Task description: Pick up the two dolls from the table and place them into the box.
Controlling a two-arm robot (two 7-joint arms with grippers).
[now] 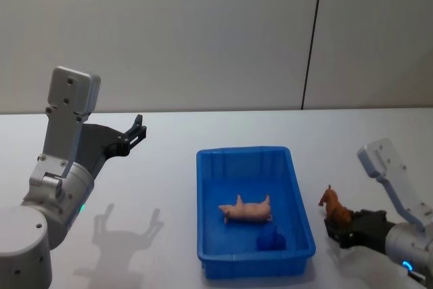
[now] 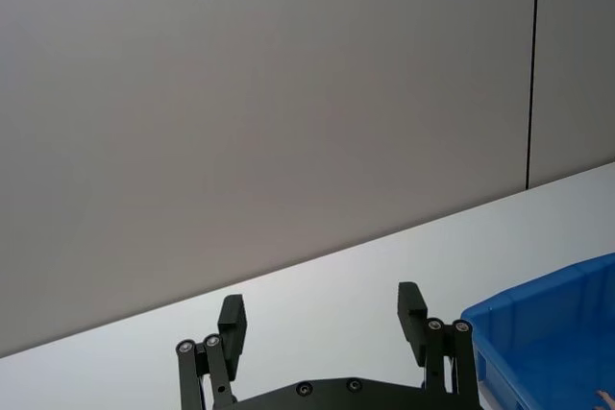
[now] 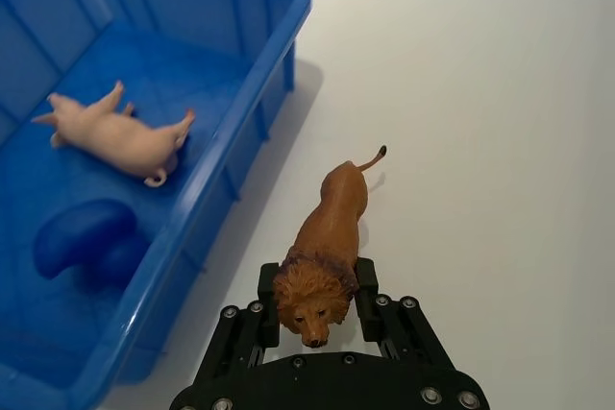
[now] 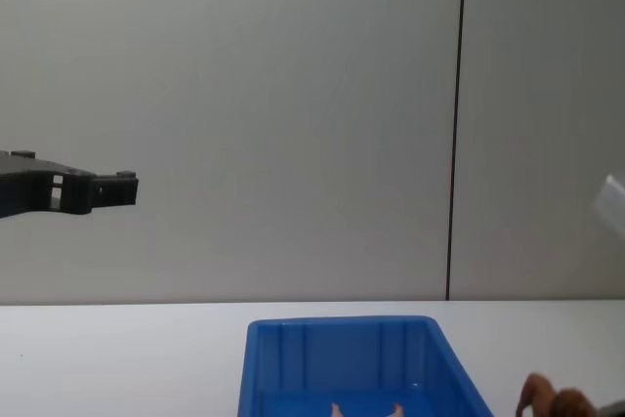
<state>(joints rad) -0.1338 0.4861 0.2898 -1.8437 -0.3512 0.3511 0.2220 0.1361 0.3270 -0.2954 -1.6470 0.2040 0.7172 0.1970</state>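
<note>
A pale pink pig doll (image 1: 247, 210) is seen lying on its side inside the blue box (image 1: 206, 187). A brown lion doll (image 3: 327, 247) stands on the white surface (image 1: 162, 194) just beside the box (on its right side), and its head is pinched by the right hand (image 3: 316, 301). The left hand (image 1: 137, 129) is held spread, high above the surface, well apart from the box.

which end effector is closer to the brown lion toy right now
Right. The right end effector has its fingers at the lion's head; the left end effector is raised beyond the blue bin.
</note>
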